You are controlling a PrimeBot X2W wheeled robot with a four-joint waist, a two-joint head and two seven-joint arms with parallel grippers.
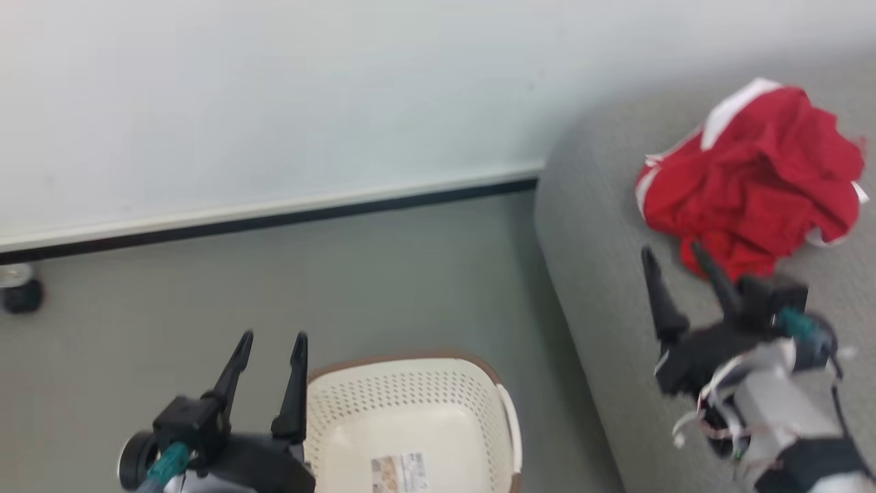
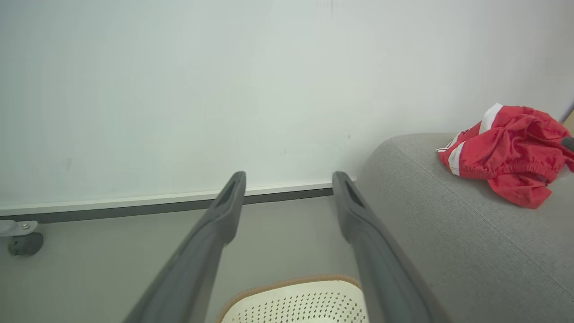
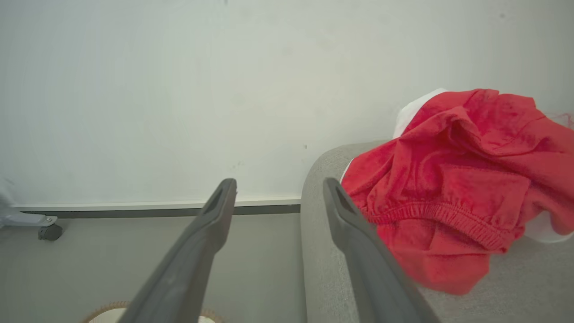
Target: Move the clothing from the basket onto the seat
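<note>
Left claw (image 1: 274,335) and right claw (image 1: 671,248): spread, empty. Hazard: right claw, just beside crumpled red white-trimmed clothing (image 1: 753,171) on grey fabric sofa seat (image 1: 602,274), may snag it.

The clothing (image 1: 753,178) is seen bunched in a red heap with white trim at the upper right of the frame, laid on the grey seat (image 1: 616,308). The right gripper (image 1: 671,250) is held over the seat at the lower right, fingers spread, one tip set against the heap's lower edge. The basket (image 1: 383,397) is placed on the floor (image 1: 342,287) at bottom centre, a label (image 1: 399,472) shown inside. The left gripper (image 1: 274,337) is held just beside its left rim, fingers parted.
</note>
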